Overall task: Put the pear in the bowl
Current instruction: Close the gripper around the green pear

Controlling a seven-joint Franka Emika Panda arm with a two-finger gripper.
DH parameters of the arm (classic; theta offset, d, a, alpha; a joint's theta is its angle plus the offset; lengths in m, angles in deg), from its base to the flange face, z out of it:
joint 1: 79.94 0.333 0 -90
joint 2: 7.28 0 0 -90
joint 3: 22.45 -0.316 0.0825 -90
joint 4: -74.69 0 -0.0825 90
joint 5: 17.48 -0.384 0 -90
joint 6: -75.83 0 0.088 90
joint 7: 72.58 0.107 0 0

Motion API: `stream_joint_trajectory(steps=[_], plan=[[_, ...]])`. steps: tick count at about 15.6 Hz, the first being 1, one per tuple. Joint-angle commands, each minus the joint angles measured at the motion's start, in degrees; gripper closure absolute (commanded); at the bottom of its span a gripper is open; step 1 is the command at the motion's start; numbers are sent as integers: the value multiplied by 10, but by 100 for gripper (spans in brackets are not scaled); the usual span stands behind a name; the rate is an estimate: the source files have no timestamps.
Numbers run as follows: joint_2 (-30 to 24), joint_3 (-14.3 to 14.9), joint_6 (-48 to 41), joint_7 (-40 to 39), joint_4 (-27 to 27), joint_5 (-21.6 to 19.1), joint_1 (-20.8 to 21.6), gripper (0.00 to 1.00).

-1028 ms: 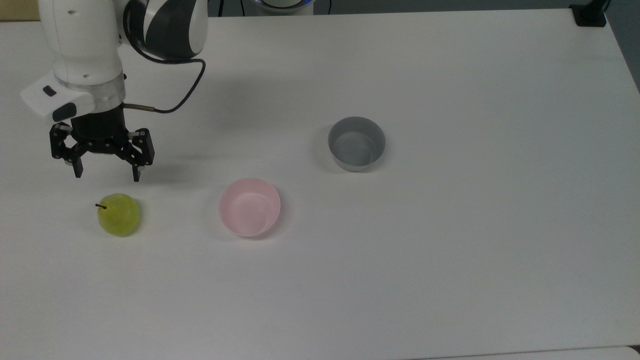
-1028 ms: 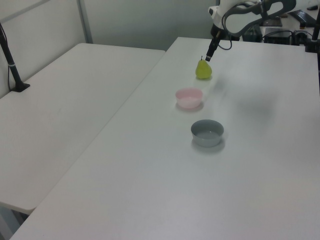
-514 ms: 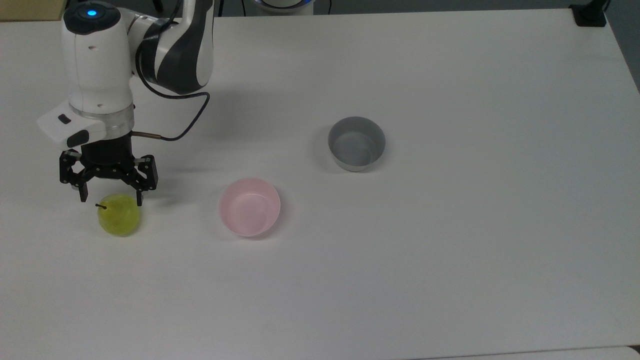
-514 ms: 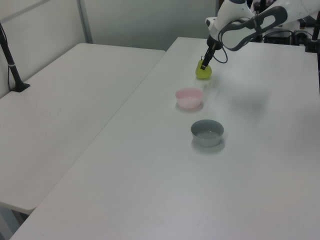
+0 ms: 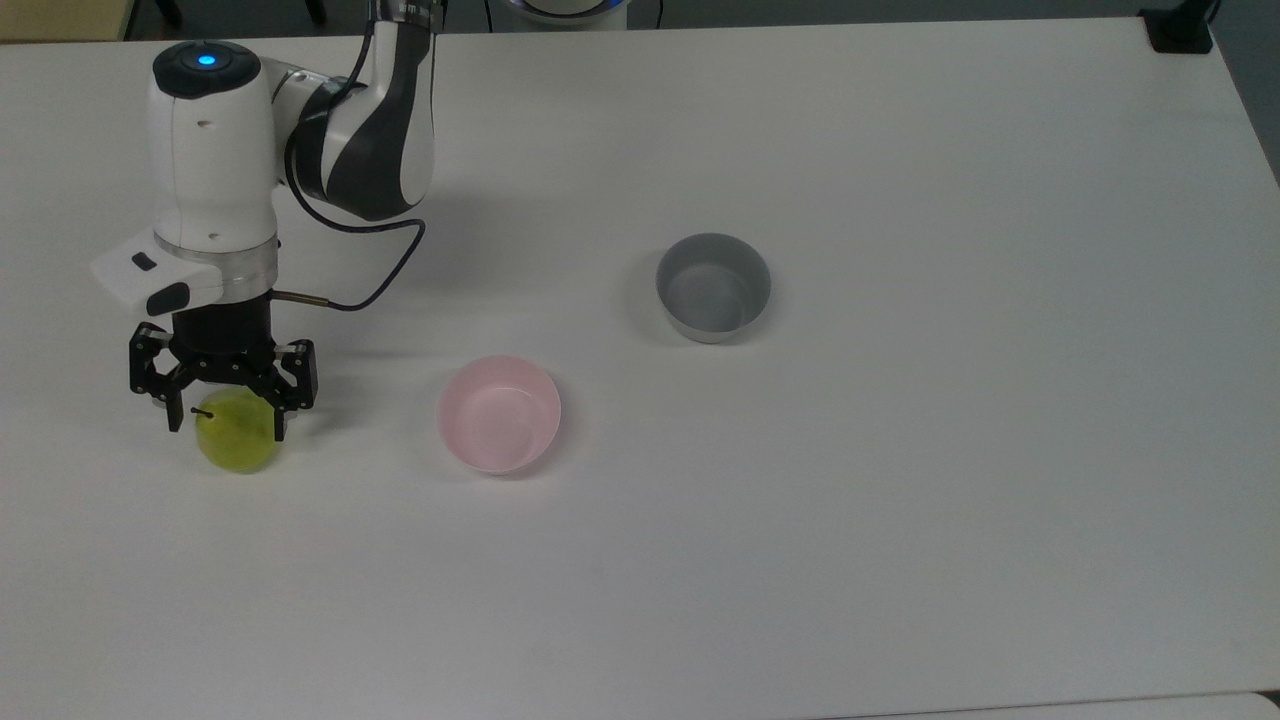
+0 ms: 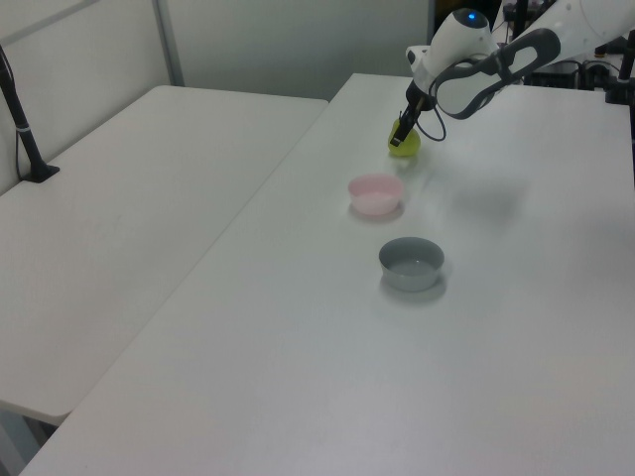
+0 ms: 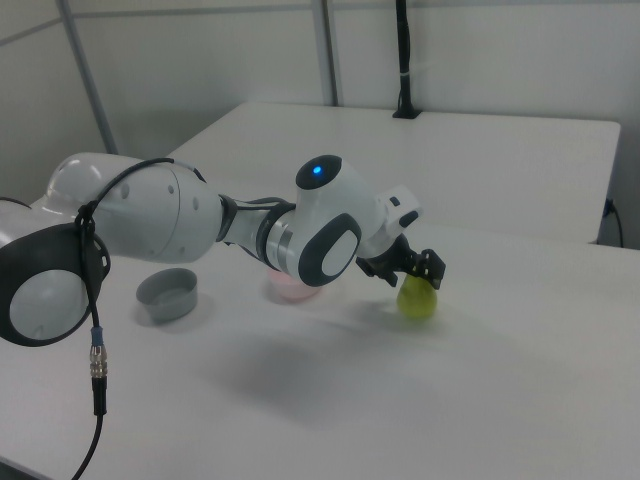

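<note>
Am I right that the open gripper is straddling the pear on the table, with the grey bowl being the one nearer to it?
Not quite: the nearer one is the pink bowl, as the top view shows; the grey bowl sits farther off. The rest holds: the open gripper straddles the pear on the table.

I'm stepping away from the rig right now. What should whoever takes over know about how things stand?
Pincer: open, lowered around the pear, one finger on each side, not closed.
Pear: on the table, at the top view's left.
Pink bowl: empty, to the top view's right of the pear. Grey bowl further right, also empty.
Done: approach to the pear.
Left: close on the pear, lift, carry it to the pink bowl, release.
</note>
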Motion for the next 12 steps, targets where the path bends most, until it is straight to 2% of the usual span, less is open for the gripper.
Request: stream_joint_trajectory(steps=[1, 2, 9, 12], plan=[[-1, 2, 15, 2, -6, -11, 2, 83], [-1, 2, 15, 3, -6, -10, 1, 99], [-18, 2, 5, 2, -7, -10, 1, 100], [-40, 3, -51, 2, -4, -9, 1, 100]])
